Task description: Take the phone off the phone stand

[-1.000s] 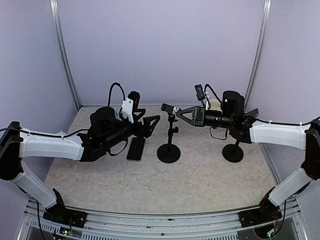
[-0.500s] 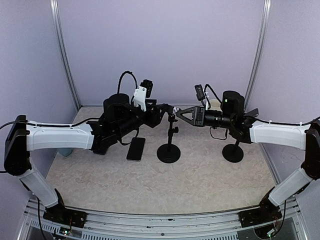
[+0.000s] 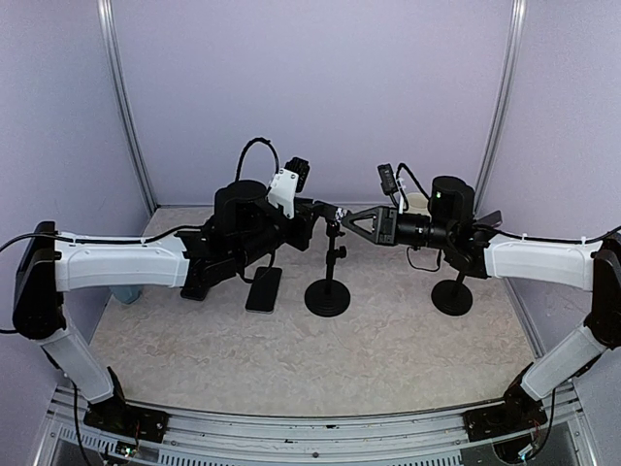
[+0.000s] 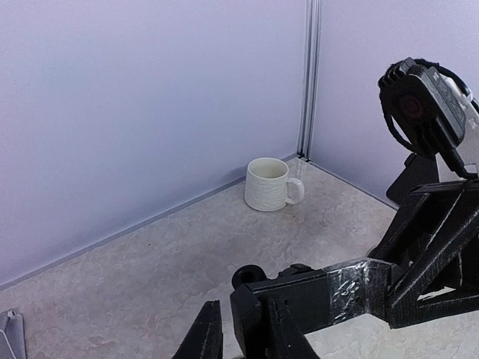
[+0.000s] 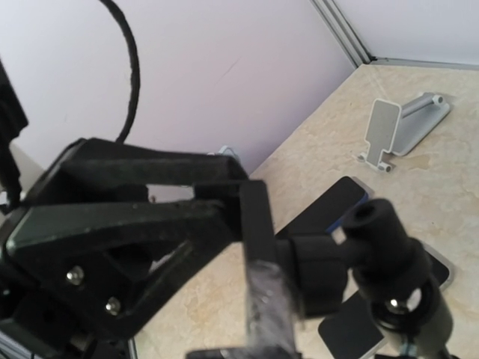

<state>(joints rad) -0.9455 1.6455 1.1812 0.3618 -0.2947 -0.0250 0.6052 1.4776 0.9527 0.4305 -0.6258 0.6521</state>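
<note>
The phone lies flat on the table left of the black phone stand, apart from it; in the right wrist view the phone shows behind the stand's head. The stand's clamp head holds nothing. My right gripper is shut at the clamp's right side, one taped finger against the clamp block. My left gripper has come to the clamp's left end. Its fingers straddle the black end there, with a thin gap on one side.
A white mug stands in the back right corner. A second black round-based stand is under my right arm. A light grey folding stand lies at the far left of the table. Purple walls close in three sides.
My left arm has risen from beside the phone and swung right to the stand's clamp head, and its fingers have closed in around the end. The right arm has not moved.
</note>
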